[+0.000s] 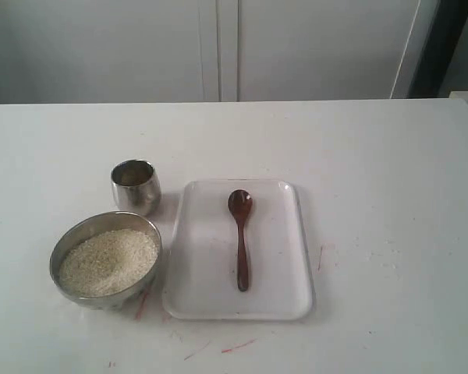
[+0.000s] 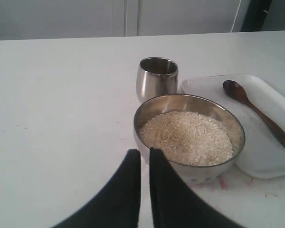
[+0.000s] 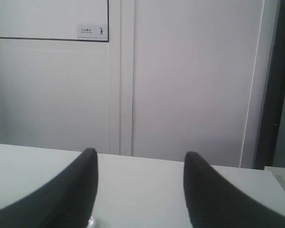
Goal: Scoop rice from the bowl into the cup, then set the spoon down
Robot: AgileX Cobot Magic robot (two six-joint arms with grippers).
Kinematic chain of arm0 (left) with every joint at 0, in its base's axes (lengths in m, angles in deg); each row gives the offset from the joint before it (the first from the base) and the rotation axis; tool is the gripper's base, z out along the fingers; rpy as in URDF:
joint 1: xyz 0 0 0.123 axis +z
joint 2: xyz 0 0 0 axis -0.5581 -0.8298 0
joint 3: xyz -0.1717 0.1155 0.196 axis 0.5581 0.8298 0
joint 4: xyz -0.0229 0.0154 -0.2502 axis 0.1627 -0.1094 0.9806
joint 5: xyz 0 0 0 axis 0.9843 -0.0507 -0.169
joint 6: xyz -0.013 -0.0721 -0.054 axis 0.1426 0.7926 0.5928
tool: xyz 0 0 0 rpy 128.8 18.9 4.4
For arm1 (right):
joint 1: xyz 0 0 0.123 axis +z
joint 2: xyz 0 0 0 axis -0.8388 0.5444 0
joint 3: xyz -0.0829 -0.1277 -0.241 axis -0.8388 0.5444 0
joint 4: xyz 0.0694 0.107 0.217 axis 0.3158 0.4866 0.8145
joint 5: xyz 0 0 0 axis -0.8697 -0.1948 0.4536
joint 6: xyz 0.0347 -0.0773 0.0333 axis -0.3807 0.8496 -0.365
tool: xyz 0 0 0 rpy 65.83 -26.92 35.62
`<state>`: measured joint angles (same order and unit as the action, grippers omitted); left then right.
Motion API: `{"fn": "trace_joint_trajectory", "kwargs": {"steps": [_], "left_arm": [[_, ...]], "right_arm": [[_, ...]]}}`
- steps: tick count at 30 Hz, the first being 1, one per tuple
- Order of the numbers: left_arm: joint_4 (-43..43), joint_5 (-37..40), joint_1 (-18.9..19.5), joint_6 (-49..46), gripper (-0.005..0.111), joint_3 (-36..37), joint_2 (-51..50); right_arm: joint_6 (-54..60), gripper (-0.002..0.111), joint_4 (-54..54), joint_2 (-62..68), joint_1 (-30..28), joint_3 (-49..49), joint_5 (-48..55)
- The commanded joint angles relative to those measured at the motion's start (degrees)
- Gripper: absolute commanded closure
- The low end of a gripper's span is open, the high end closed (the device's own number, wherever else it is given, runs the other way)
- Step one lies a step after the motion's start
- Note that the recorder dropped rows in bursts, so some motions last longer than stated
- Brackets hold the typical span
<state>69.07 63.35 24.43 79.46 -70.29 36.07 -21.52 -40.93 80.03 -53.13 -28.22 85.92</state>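
The wide steel bowl (image 1: 107,261) (image 2: 190,135) sits at the front left of the table, holding a heap of off-white rice (image 1: 109,261) (image 2: 185,137). Just behind it stands the small steel cup (image 1: 136,186) (image 2: 156,78). The dark wooden spoon (image 1: 240,238) (image 2: 256,111) lies lengthwise on a white tray (image 1: 285,300) (image 2: 268,166), head toward the back. Neither arm shows in the exterior view. My left gripper (image 2: 145,153) is slightly open and empty, hovering just short of the bowl's rim. My right gripper (image 3: 140,154) is open with nothing between its fingers, facing the far wall.
The tray lies right beside the bowl and cup. Small red marks (image 1: 234,345) dot the table near its front edge. White cabinet doors (image 1: 218,47) stand behind the table, with a dark gap (image 1: 444,47) at the back right.
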Motion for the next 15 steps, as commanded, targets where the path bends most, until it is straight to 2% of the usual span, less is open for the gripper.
{"fn": "trace_joint_trajectory", "kwargs": {"steps": [1,4,9,15], "left_arm": [[0.6,-0.2,-0.3,0.0,0.092,-0.4,-0.4],[0.6,-0.2,-0.3,0.0,0.092,-0.4,-0.4],[0.6,-0.2,-0.3,0.0,0.092,-0.4,-0.4],[0.6,-0.2,-0.3,0.0,0.092,-0.4,-0.4]], "right_arm": [[2.6,0.056,-0.3,-0.3,-0.4,4.2,-5.9],[3.8,0.056,-0.3,-4.3,-2.5,8.9,-10.7],[1.5,0.056,-2.4,-12.0,-12.4,11.0,-5.1],[-1.9,0.056,-8.2,-14.5,-14.6,12.3,1.0]]}}
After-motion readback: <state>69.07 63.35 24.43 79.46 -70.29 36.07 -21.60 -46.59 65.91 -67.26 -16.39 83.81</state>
